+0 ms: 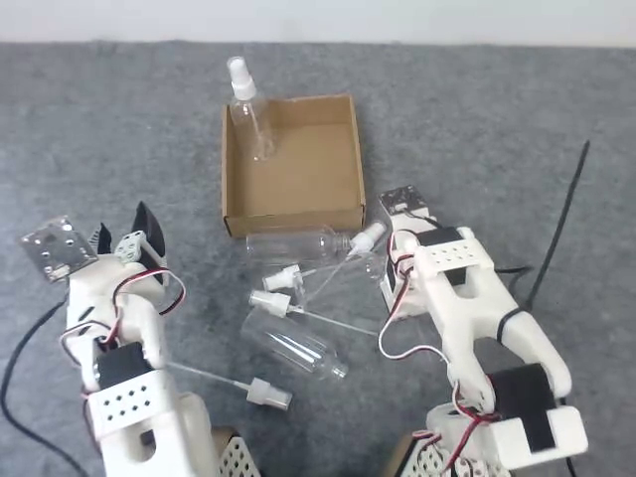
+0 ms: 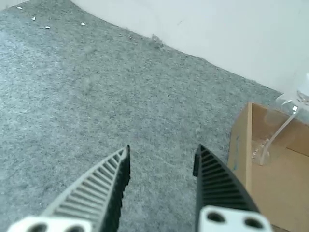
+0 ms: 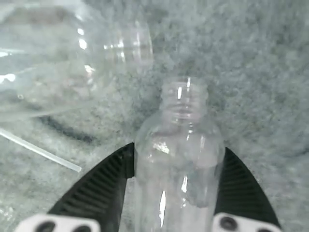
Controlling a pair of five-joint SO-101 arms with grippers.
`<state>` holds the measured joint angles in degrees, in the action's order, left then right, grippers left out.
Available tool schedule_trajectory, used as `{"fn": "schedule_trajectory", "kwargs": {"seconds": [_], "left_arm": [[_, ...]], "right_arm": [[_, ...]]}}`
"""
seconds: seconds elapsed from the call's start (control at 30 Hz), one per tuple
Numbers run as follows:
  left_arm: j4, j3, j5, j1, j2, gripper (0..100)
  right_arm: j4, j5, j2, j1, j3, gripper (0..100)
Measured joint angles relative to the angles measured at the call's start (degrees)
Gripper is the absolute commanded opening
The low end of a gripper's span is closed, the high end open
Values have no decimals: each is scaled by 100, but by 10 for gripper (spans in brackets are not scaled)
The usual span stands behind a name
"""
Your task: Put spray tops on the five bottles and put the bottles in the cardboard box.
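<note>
Grey, fuzzy felt covers the counter (image 1: 89,129) edge to edge. A plain white wall (image 1: 447,20) stands along its far side, evenly lit. A few white specks (image 2: 34,19) lie nearby.

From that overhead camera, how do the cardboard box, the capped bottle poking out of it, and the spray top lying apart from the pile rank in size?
1. Cardboard box.
2. Capped bottle.
3. Spray top: least bulk, though with its thin tube it looks about as long as the bottle.
</note>
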<state>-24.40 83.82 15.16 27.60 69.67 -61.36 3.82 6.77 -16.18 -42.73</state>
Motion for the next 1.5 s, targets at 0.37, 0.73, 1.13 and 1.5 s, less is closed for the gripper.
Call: {"fn": "schedule_trajectory", "kwargs": {"seconds": [0.37,0.73,1.13,1.5], "left_arm": [[0,0,0,0,0,206],[0,0,0,0,0,206],[0,0,0,0,0,206],[0,0,0,0,0,206]], "right_arm": [[0,0,0,97,220,126],[-440,0,9,97,334,102],[-1108,0,1987,-70,369,101],[-1116,0,3833,-387,-88,101]]}}
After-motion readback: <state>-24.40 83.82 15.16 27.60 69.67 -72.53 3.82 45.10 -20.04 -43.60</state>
